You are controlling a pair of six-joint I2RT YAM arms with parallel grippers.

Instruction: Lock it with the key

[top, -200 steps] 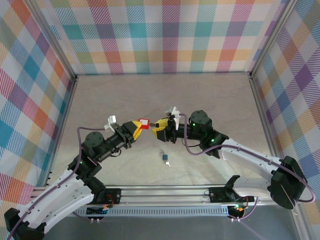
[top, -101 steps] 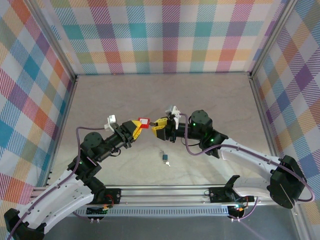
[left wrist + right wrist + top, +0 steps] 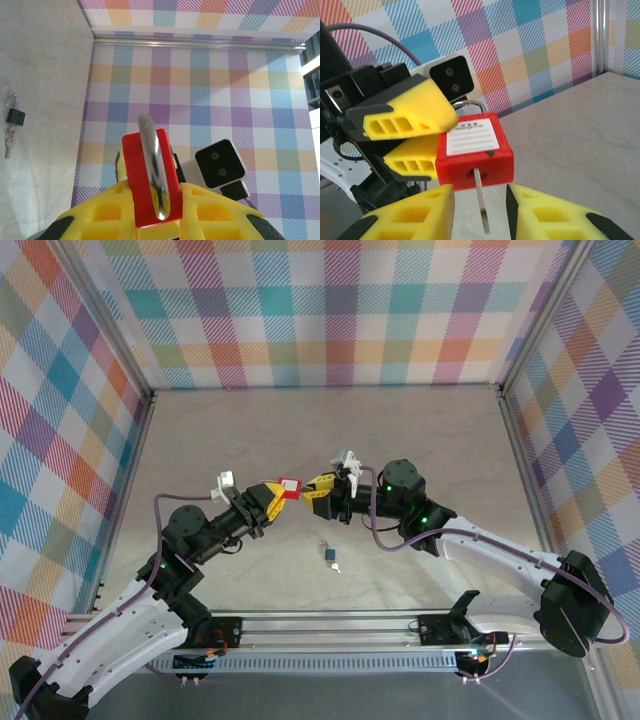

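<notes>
One red padlock [image 3: 475, 155] clenched in left gripper [image 3: 276, 494], right gripper [image 3: 480, 196] released around key [image 3: 482, 212].

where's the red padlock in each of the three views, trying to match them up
Top external: the red padlock is at the centre, between the two arms' tips.
Left wrist: bottom centre, with its silver shackle towards the camera.
Right wrist: centre, white label on top, with a key in the keyhole of its near face.
Shared landmark: the yellow fingers of the left tool, clamped on the padlock.
</notes>
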